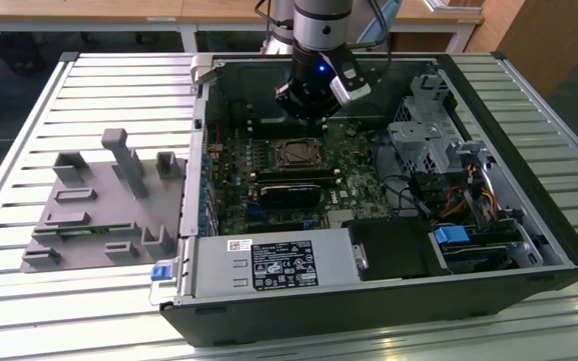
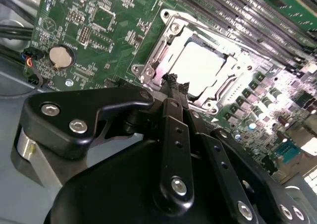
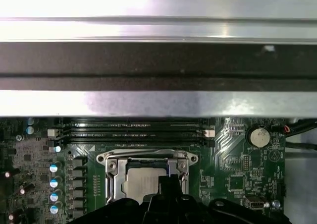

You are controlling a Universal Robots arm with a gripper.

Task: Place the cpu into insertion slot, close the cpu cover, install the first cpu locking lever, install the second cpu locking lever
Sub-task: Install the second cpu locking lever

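The cpu (image 2: 200, 68) shows its silver top lying flat in the insertion slot (image 1: 294, 153) on the green board inside the open computer case. The cpu cover (image 2: 161, 50) lies down around it as a silver frame. In the first wrist view the cpu (image 3: 138, 182) and cpu cover (image 3: 113, 177) sit just beyond the fingertips. My gripper (image 2: 176, 83) is shut with its black tips together, touching or just above the socket's edge nearest the round battery. I cannot tell if a lever is between them. In the exterior view the gripper (image 1: 304, 120) hangs over the socket's far side.
Long black memory slots (image 3: 133, 130) run beside the socket. A coin battery (image 2: 60, 57) sits on the board. The case wall (image 3: 158, 60) rises close behind. A power supply (image 1: 269, 263) and drive cage (image 1: 420, 143) flank the board. A grey fixture (image 1: 98, 203) stands at the exterior view's left.
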